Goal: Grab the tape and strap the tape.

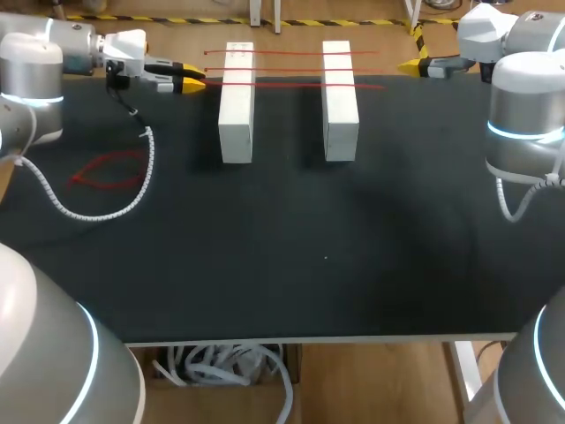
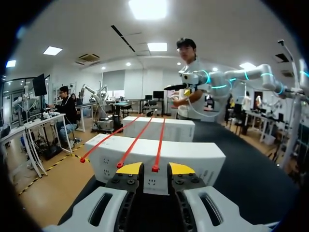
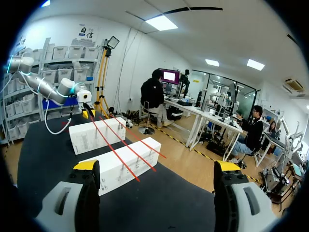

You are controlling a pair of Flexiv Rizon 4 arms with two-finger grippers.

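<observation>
Three red straps lie across two white blocks [image 1: 237, 102] [image 1: 340, 99] at the back of the black table. My left gripper [image 1: 190, 79] is at the left end of the front strap [image 1: 291, 85]. In the left wrist view that strap's end [image 2: 155, 168] sits between the yellow tips of the left gripper [image 2: 155, 170] with a gap on both sides, so it is open, only narrowly. My right gripper [image 1: 415, 64] hovers wide open off the straps' right ends. In the right wrist view the right gripper [image 3: 157, 166] holds nothing, with the nearer block [image 3: 120, 162] ahead of it.
A spare red strap [image 1: 110, 170] lies looped on the table at the left, half ringed by my left arm's white coiled cable [image 1: 146, 168]. The black tabletop [image 1: 327, 256] runs from the blocks to its front edge.
</observation>
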